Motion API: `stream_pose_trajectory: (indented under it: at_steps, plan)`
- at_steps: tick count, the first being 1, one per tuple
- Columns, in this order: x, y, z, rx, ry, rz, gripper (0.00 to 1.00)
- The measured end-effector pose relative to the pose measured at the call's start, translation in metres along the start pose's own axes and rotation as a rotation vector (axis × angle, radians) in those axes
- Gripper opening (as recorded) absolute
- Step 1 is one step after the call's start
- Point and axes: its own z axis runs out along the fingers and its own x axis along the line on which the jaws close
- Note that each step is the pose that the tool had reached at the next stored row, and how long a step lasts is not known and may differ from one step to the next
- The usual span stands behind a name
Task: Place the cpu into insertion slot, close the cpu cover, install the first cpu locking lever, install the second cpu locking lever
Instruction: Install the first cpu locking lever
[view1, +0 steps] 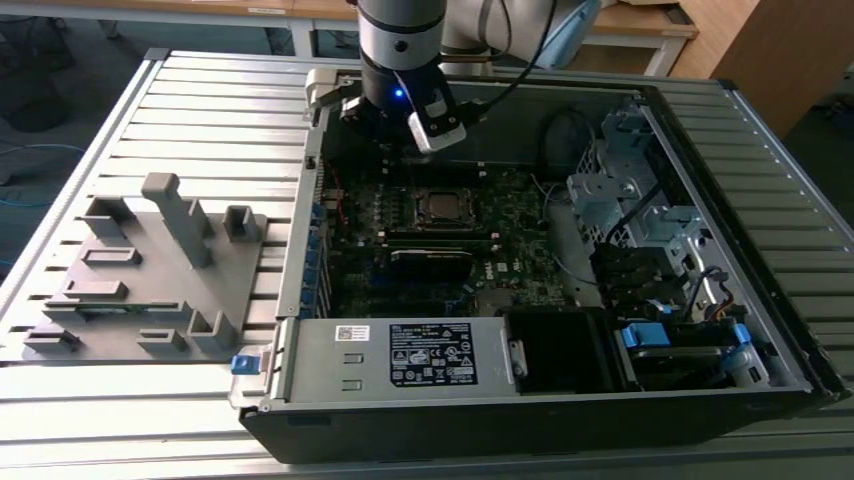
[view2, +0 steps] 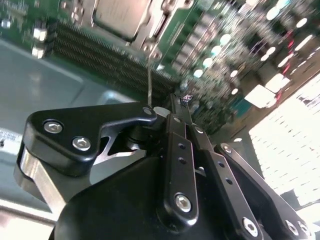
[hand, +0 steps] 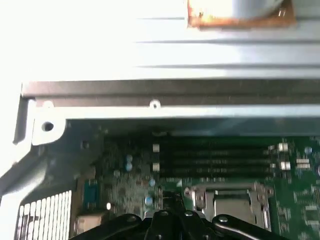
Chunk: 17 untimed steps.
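Grey slatted metal forms the table (view1: 200, 90) that carries an open black computer case (view1: 534, 425) lying on its side. A grey plastic fixture of blocks and posts (view1: 147, 290) sits beside the case at the exterior view's left. Inside the case lie a green motherboard (view1: 521, 250) and a silver box-shaped power supply (view1: 400, 355). The silver and black robot arm (view1: 400, 40) reaches down over the far part of the board. The small square cpu with a dull silver metal top (view2: 120, 15) sits in the square black insertion slot (view1: 441, 207). The thin silver metal cpu cover (hand: 199, 200) lies flat around it as a frame. In the second wrist view, the black end effector (view2: 160, 111) has its fingers drawn together beside the upper end of a thin silver wire locking lever (view2: 150, 75). The lever stands up from the socket's edge towards the fingertips. In the first wrist view, the end effector hangs just beside the socket, near the black memory slots (hand: 215, 157).
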Motion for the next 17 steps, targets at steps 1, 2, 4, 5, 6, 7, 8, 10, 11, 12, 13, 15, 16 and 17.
stream_pose_trajectory:
  at_steps: [1, 2, 4, 5, 6, 7, 8, 10, 11, 12, 13, 15, 16, 17]
  plan:
    - [0.0, 0.0, 0.0, -0.0044, 0.0001, 0.0, 0.1]
    - [0.0, 0.0, 0.0, -0.0111, 0.0004, 0.0, 0.1]
    - [0.0001, -0.0001, 0.0001, -0.0349, 0.0012, -0.001, 0.1]
    - [0.0001, -0.0002, 0.0001, -0.0464, 0.0016, -0.001, 0.1]
    - [0.0001, -0.0002, 0.0001, -0.0528, 0.0017, -0.001, 0.1]
    - [0.0001, -0.0002, 0.0002, -0.054, 0.0016, -0.001, 0.1]
    - [0.0001, -0.0003, 0.0007, -0.0543, 0.0015, -0.001, 0.1]
    - [0.0001, -0.0007, 0.0022, -0.054, 0.0017, -0.001, 0.1]
    - [0.0001, -0.0009, 0.0029, -0.0542, 0.0017, -0.001, 0.1]
    - [0.0001, -0.0009, 0.003, -0.0545, 0.0019, -0.001, 0.1]
    - [0.0001, -0.0009, 0.003, -0.0552, 0.002, -0.001, 0.1]
    - [-0.0003, -0.0009, 0.0031, -0.0558, 0.002, -0.001, 0.1]
    - [-0.001, -0.0009, 0.0032, -0.056, 0.0018, -0.001, 0.1]
    - [-0.0022, -0.0009, 0.0033, -0.0561, 0.0017, -0.001, 0.1]
